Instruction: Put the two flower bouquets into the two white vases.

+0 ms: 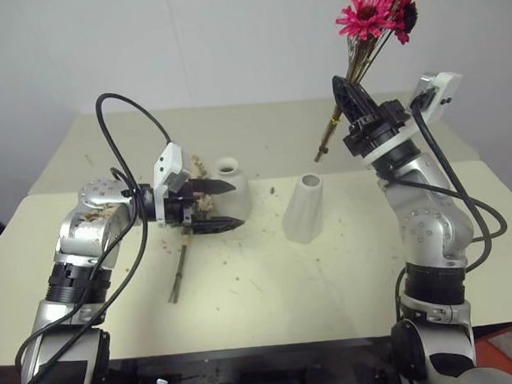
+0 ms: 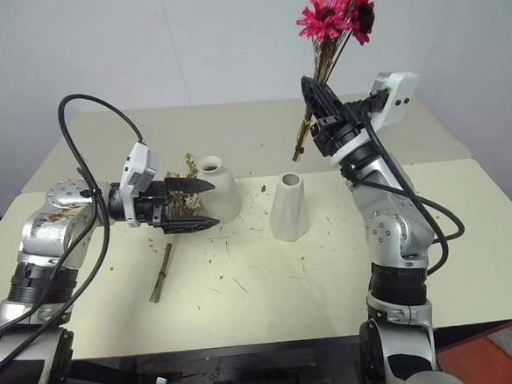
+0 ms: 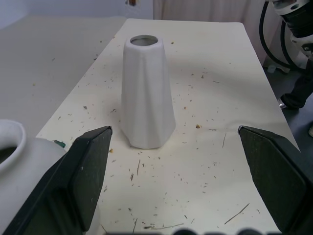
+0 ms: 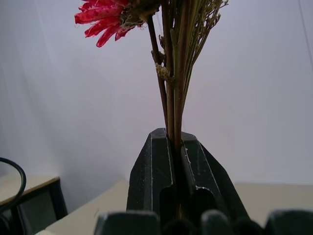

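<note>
My right gripper [image 1: 346, 93] is shut on the stems of the taller flower bouquet [image 1: 365, 13], the one with a magenta daisy and tan sprigs. It holds the bunch up in the air, tilted, above and behind the tapered white vase [image 1: 304, 208]; the stem ends [image 1: 323, 152] hang below the fingers. The right wrist view shows the stems [image 4: 172, 98] pinched between the fingers. My left gripper [image 1: 233, 203] is open and level, right in front of the rounded white vase [image 1: 235, 169]. The other bouquet [image 1: 178, 272] lies flat on the table under the left gripper, its heads partly hidden.
Both vases stand on the cream front table [image 1: 264, 306], which is strewn with dried plant bits. A beige table [image 1: 260, 126] adjoins it at the back, against a white wall. A black cable [image 1: 123, 109] loops over the left arm.
</note>
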### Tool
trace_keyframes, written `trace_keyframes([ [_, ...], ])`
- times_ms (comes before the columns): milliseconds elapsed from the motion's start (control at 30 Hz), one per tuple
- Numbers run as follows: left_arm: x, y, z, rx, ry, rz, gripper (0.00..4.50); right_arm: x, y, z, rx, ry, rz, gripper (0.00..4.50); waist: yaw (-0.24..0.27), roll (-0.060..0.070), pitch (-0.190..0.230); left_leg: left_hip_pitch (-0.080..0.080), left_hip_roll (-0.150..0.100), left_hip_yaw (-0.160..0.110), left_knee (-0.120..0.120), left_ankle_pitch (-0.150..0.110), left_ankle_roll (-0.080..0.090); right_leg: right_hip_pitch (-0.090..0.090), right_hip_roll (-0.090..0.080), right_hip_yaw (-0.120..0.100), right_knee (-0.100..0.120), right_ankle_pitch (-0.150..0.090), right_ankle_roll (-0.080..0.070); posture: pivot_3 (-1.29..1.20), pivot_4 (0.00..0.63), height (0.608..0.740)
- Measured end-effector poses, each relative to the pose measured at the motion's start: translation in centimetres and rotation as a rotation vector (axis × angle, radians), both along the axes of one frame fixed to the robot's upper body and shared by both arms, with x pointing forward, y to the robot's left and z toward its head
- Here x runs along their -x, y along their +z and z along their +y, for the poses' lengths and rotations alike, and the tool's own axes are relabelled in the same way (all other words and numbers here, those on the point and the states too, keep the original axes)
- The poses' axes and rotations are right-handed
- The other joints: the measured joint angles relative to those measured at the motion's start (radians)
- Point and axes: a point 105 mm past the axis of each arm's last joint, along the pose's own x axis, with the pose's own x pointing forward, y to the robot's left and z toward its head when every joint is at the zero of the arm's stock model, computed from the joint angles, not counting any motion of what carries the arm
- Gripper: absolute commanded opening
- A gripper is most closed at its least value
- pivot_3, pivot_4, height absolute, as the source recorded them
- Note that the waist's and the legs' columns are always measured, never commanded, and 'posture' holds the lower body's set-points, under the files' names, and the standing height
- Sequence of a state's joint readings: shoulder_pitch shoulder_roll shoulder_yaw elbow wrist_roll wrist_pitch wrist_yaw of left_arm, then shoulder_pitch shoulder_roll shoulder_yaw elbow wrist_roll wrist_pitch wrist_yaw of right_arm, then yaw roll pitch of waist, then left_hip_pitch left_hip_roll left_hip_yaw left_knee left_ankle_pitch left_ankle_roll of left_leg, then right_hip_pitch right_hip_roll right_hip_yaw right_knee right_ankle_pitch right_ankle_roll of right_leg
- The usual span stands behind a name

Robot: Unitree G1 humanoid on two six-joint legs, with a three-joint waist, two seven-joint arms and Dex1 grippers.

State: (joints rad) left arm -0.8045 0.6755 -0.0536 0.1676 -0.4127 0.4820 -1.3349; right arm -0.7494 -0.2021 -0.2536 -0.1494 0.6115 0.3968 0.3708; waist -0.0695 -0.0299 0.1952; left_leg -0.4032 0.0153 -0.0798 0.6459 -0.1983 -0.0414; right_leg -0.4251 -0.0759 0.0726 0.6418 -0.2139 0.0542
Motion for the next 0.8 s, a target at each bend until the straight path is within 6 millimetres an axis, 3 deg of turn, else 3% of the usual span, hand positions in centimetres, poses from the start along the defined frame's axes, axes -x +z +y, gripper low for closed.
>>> trace_keyframes([
  [500,0.2,0.3,0.3,0.008,0.012,-0.012,4.5,0.0,-2.8,0.8,0.026,0.018,0.071,0.03,0.001,0.0,0.0,0.0,0.0,0.0,0.0,0.0,0.0,0.0,0.0,0.0,0.0,0.0,0.0,0.0,0.15,0.74],
  [800,0.1,0.3,0.4,0.006,0.017,-0.014,4.5,-0.5,-3.4,0.9,0.024,0.016,0.069,0.03,0.0,0.0,0.0,0.0,0.0,0.0,0.0,0.0,0.0,0.0,0.0,0.0,0.0,0.0,0.0,0.0,0.15,0.74],
])
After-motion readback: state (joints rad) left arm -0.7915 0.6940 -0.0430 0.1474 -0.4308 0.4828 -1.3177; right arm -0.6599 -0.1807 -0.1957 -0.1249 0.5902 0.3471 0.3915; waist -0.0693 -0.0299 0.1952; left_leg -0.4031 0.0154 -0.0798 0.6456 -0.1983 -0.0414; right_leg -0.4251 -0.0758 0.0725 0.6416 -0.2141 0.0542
